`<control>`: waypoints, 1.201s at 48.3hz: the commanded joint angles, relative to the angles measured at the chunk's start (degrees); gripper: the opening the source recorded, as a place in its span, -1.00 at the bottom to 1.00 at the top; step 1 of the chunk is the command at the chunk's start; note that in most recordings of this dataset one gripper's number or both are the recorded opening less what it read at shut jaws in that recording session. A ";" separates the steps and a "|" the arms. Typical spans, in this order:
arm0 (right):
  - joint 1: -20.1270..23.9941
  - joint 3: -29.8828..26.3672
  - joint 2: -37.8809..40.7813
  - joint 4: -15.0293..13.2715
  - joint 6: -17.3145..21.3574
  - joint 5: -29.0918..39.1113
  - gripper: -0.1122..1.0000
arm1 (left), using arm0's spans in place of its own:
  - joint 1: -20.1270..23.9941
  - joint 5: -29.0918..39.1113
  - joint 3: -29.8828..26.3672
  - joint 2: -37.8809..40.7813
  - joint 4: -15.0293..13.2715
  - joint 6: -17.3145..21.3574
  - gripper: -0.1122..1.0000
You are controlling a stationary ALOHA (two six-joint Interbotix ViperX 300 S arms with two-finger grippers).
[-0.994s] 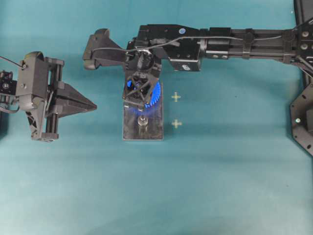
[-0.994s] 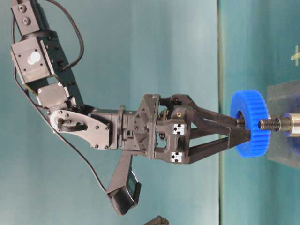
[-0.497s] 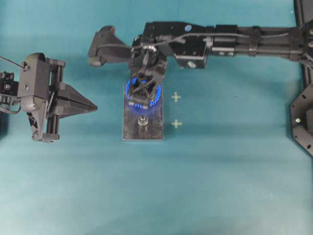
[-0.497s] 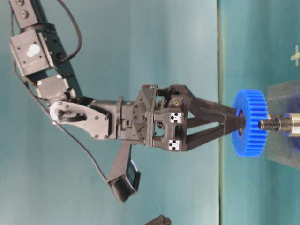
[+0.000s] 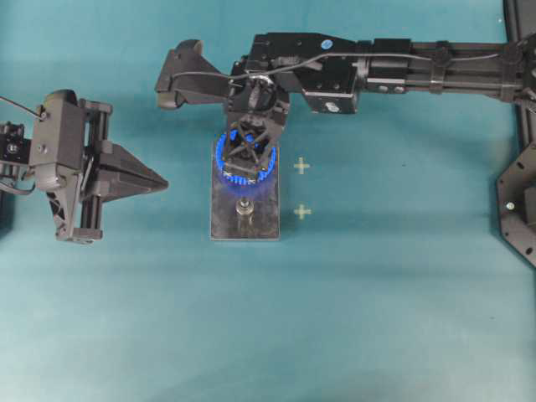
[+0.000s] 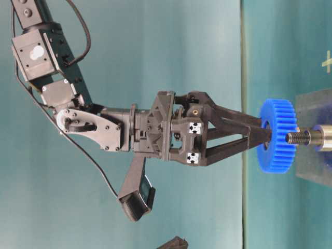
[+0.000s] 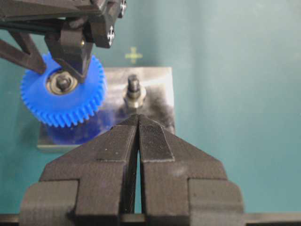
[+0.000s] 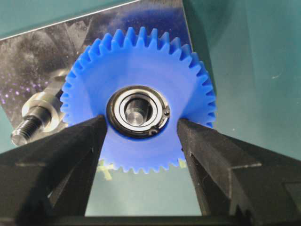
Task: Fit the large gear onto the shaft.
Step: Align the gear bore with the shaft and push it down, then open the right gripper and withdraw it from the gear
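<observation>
Overhead: we see the right gripper (image 5: pixel 248 149) in upper centre, pointing down over the large gear (image 5: pixel 224 159), which sits above the upper half of the grey plate (image 5: pixel 223 224); a free pin (image 5: pixel 244 208) stands lower on the plate. Left gripper (image 5: pixel 159 181) at left edge, fingers pressed together, empty. Table-level: the gear (image 6: pixel 278 136) is at right, touched by the right gripper's fingers (image 6: pixel 236 122) on its near face, w/ a threaded pin (image 6: pixel 306 137) just beside it. Left wrist: gear (image 7: pixel 66 109) upper left, over the plate's left part. Right wrist: we see both fingers (image 8: pixel 70 150) spread wide around the hub, touching the blue face; the shaft (image 8: pixel 136 112) shows thru the hub hole.
</observation>
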 commanded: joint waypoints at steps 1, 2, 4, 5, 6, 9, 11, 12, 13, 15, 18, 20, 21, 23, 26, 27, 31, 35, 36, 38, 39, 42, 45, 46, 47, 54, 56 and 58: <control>0.35 -2.29 -1.23 0.26 -0.09 -0.18 0.57 | 0.00 -0.53 -0.53 -0.26 0.18 -0.09 -0.80; 0.35 -2.46 -1.23 0.35 -0.09 -0.18 0.57 | -0.09 -0.53 -0.53 -0.26 0.18 -0.09 -0.80; 0.44 -2.55 -1.05 0.70 -0.18 -0.18 0.57 | -0.09 -0.53 -0.53 -0.26 0.18 -0.18 -0.80; 0.44 -2.55 -1.05 0.79 -0.18 -0.35 0.57 | -0.09 -0.53 -0.44 -0.26 0.18 -0.18 -0.80; 0.44 -2.37 -0.97 0.97 -0.18 -0.35 0.57 | -0.09 -0.53 -0.44 -0.26 0.18 -0.18 -0.80; 0.44 -2.02 -0.35 1.49 -0.26 -0.26 0.57 | -0.09 -0.53 -0.26 -0.18 0.18 -0.18 -0.80; 0.62 -1.85 0.09 1.85 -0.26 -0.26 0.57 | -0.09 -0.53 -0.26 -0.26 0.18 -0.18 -0.80; 0.62 -1.76 0.26 2.02 -0.35 -0.26 0.57 | 0.00 -0.53 -0.26 -0.26 0.18 -0.18 -0.80; 0.70 -1.67 0.44 2.02 -0.26 -0.26 0.57 | -0.09 -0.53 -0.26 -0.26 0.18 -0.18 -0.80; 0.88 -1.58 0.79 2.02 -0.35 -0.35 0.57 | -0.09 -0.53 -0.26 -0.18 0.18 -0.18 -0.80; 0.88 -1.67 0.97 2.02 -0.35 -0.35 0.57 | -0.09 -0.53 -0.26 -0.26 0.18 -0.18 -0.80; 0.88 -1.76 0.97 2.02 -0.35 -0.44 0.57 | -0.09 -0.53 -0.26 -0.18 0.26 -0.18 -0.80; 0.79 -1.76 0.79 1.93 -0.35 -0.35 0.57 | 0.00 -0.53 -0.26 -0.18 0.18 -0.18 -0.80; 0.70 -2.02 0.62 1.93 -0.35 -0.26 0.57 | -0.09 -0.62 -0.26 -0.26 0.18 -0.18 -0.80; 0.53 -2.64 0.09 1.93 -0.26 0.09 0.56 | -0.09 -0.53 -0.26 -0.26 0.18 -0.18 -0.80; 0.44 -2.90 -0.18 1.93 -0.26 0.26 0.56 | -0.09 -0.62 -0.26 -0.26 0.18 -0.18 -0.80; 0.26 -4.13 -2.11 1.85 -0.26 1.14 0.56 | 0.00 -0.62 -0.26 -0.26 0.18 -0.18 -0.80; 0.26 -4.13 -4.31 1.85 -0.18 1.58 0.56 | -0.09 -0.62 -0.26 -0.26 0.18 -0.18 -0.80; 0.26 -4.04 -4.83 1.85 -0.18 1.58 0.56 | -0.09 -0.62 -0.26 -0.26 0.18 -0.18 -0.80; 0.35 -3.43 -5.89 1.85 -0.18 1.58 0.56 | -0.09 -0.62 -0.18 -0.35 0.18 -0.18 -0.80; 0.44 -3.16 -6.42 1.85 -0.26 1.58 0.56 | -0.09 -0.70 -0.18 -0.35 0.18 -0.18 -0.80; 0.62 -1.49 -8.00 1.85 -0.44 1.32 0.56 | -0.09 -0.70 0.00 -0.44 0.18 -0.18 -0.80; 0.70 0.62 -9.23 1.85 -0.53 0.79 0.56 | -0.09 -0.62 0.35 -0.53 0.18 -0.18 -0.80; 0.70 1.41 -9.67 1.85 -0.53 0.62 0.56 | -0.09 -0.70 0.53 -0.62 0.18 -0.18 -0.80; 0.70 2.37 -9.93 1.85 -0.53 0.44 0.56 | -0.09 -0.62 0.62 -0.62 0.18 -0.18 -0.80; 1.32 8.17 -12.48 1.85 -0.62 -2.02 0.56 | 0.00 -1.58 1.41 -1.14 0.18 -0.09 -0.80; 1.58 9.58 -13.27 1.85 -0.62 -3.52 0.56 | -0.09 -1.41 1.41 -1.23 0.18 0.00 -0.80; 2.02 11.25 -14.33 1.85 -1.05 -5.89 0.56 | -0.09 -1.05 1.41 -1.14 0.18 0.00 -0.80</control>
